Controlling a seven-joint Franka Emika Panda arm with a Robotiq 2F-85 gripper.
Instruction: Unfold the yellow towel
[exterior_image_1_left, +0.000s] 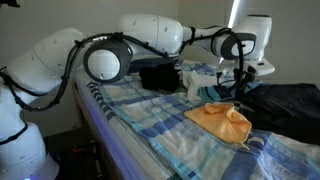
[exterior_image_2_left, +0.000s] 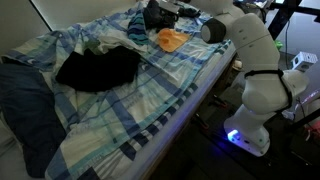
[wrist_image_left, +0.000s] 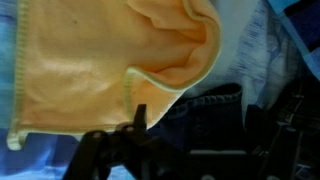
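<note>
The yellow towel (exterior_image_1_left: 222, 119) lies partly spread and rumpled on the blue-white plaid bedsheet (exterior_image_1_left: 150, 115). It also shows in an exterior view (exterior_image_2_left: 170, 40). In the wrist view it (wrist_image_left: 100, 60) fills the upper left, with one corner folded over near the left finger. My gripper (exterior_image_1_left: 238, 90) hangs just above the towel's far edge. It also shows in an exterior view (exterior_image_2_left: 158, 16). In the wrist view my gripper (wrist_image_left: 199, 112) is open and empty, and dark denim (wrist_image_left: 205, 105) shows between its fingers.
Dark clothing (exterior_image_2_left: 97, 68) lies mid-bed, and more dark cloth (exterior_image_1_left: 290, 108) lies beside the towel. A blue garment (exterior_image_2_left: 25, 105) lies on the bed beyond the towel. The robot base (exterior_image_2_left: 262, 100) stands at the bed's edge.
</note>
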